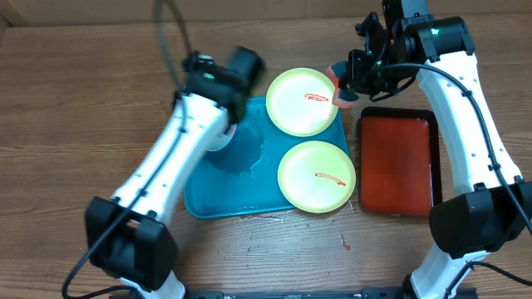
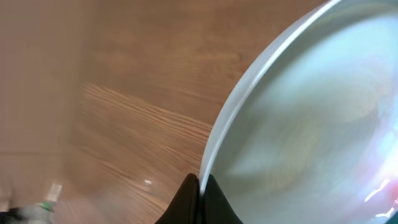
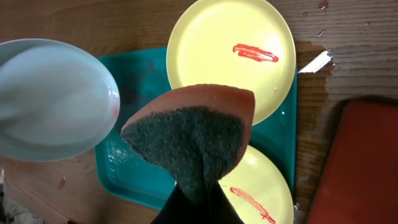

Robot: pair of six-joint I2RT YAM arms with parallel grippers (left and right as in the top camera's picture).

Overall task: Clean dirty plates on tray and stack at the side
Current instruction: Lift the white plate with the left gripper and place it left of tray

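Note:
Two pale yellow-green plates lie on the teal tray [image 1: 214,199], a far one [image 1: 302,101] and a near one [image 1: 317,176], each with a red smear. Both show in the right wrist view, the far one [image 3: 231,50] above the near one [image 3: 273,186]. My left gripper [image 2: 200,186] is shut on the rim of the light blue plate [image 2: 311,124], held lifted over the tray's left part; the arm hides most of it overhead. The blue plate shows in the right wrist view [image 3: 53,99]. My right gripper [image 1: 345,90] is shut on a sponge [image 3: 196,130], orange with a dark green scouring face, above the far plate's right edge.
A red tray with a black rim [image 1: 397,162] lies right of the teal tray. Water drops sit on the teal tray's bare left part [image 3: 118,162]. A small red scrap [image 1: 344,242] lies on the wooden table [image 1: 66,124] in front of the trays.

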